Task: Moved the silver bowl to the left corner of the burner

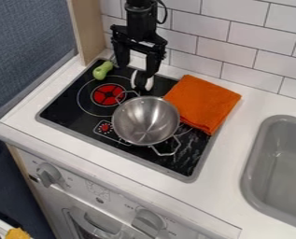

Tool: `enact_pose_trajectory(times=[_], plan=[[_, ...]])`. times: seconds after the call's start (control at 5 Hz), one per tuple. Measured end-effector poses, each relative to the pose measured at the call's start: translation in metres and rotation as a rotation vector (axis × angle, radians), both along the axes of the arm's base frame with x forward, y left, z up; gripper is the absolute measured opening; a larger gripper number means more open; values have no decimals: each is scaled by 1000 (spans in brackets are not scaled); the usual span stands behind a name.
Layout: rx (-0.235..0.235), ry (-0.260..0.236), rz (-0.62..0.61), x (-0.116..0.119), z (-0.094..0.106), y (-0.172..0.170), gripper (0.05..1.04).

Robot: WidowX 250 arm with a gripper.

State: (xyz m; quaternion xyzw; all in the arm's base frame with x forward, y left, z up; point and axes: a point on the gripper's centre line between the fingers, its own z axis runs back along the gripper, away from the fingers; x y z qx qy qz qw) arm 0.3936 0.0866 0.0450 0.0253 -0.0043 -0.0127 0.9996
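Gripper [136, 69] pos.: over the rear edge of the stovetop [59, 111], fingers spread, nothing gripped; I read that as ready for a rim or handle pick. Silver bowl [145, 120] sits upright, mid-stovetop, w/ its far handle [129, 94] toward the gripper and its near handle [169, 148] toward the front edge. That orientation suits a far-side pick: I'd set one finger inside the rim, one outside, so the walls stay level in transit. Orange cloth [203, 102] lies folded across the rear R edge, part on glass, part on the counter [253, 101]; bowl is just beside it, contact n/c (can't confirm). Green-handled item [102, 70] lies at the rear L edge; white-and-black item [142, 80] lies btwn gripper and bowl, ID unclear. Step in hand, est.: approach & grasp; transfer to the L corner not yet done. Room: travel lane runs from the bowl to the L corner, over the red burner disc [109, 94] and the small red indicator [104, 127]. Limits: front edge of the stovetop (near handle would overhang if I drift fwd), wood panel [88, 28] at rear L, tiled wall [231, 42] behind the arm. Recommend: lower past the white-and-black item w/o contact, min. lift, go L, keep off the green-handled item, set down flat. Risk: smooth metal may rotate or slip if gripped off-ctr.
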Motion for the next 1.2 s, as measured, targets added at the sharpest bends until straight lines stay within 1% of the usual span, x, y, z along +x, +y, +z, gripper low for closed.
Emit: enact_pose_trajectory(times=[0.2, 0.4, 0.6, 0.8, 1.0, 1.2], plan=[[-15, 39, 2, -5, -15, -2, 1001], [-41, 33, -14, -10, -14, -11, 1001], [-48, -39, -46, -16, 15, -18, 1001], [-58, -73, -97, -38, 33, -32, 1001], [-63, -25, -146, -72, 27, -42, 1001], [-54, 74, -158, -109, 2, -43, 1001]])
